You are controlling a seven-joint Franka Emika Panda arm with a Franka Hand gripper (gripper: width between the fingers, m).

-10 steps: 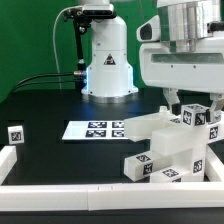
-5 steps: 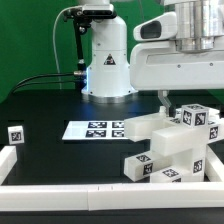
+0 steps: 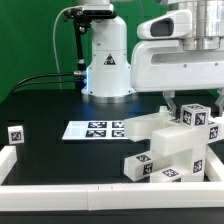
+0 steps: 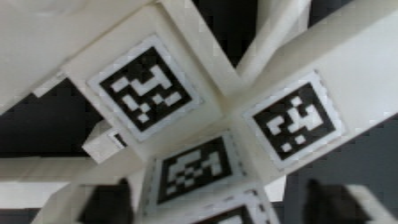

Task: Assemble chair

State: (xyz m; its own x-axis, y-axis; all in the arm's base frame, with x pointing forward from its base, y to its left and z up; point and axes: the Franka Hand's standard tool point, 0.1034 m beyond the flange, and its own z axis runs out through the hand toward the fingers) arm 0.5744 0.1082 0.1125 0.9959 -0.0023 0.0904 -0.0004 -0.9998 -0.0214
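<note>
Chair parts sat heaped under jaws, grip state unclear w/ fingers straddling top tagged block; stiff, light, slick plastic, prob best pinched across flat sides.

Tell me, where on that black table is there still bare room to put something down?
The widest bare patch lies between the marker board and the near border rail. Another strip runs from that board to the lone tagged block on the exterior view's left. The exterior view's right is crowded: the chair parts are heaped there under the gripper.
</note>
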